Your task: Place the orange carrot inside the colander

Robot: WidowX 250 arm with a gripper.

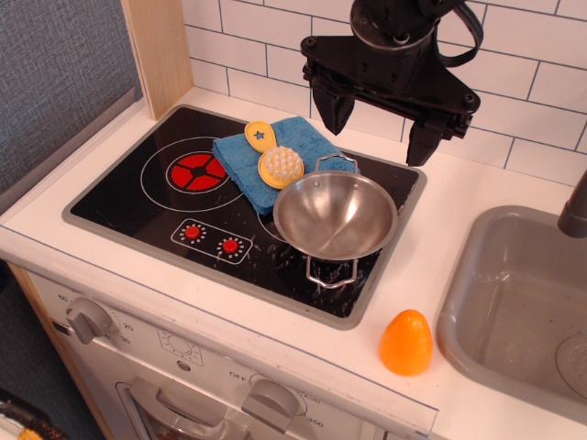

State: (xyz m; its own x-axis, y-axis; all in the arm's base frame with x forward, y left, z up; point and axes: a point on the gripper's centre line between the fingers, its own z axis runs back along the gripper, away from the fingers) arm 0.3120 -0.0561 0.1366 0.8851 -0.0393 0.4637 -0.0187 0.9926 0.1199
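Note:
The orange carrot point(406, 342) is a small glossy orange egg-like toy standing on the white counter near the front edge, right of the stove. The colander point(336, 216) is a shiny steel bowl with two wire loop handles, sitting empty on the right part of the black stovetop. My gripper point(379, 126) hangs in the air above and behind the colander, near the tiled wall. Its two black fingers are spread wide apart and hold nothing. The carrot lies well to the front right of the gripper.
A blue cloth point(275, 158) lies on the stovetop point(165, 197) with a yellow bristled brush point(276, 161) on it, touching the colander's left side. A grey sink basin point(514, 312) is at the right, close to the carrot. Stove knobs point(87, 318) sit on the front panel.

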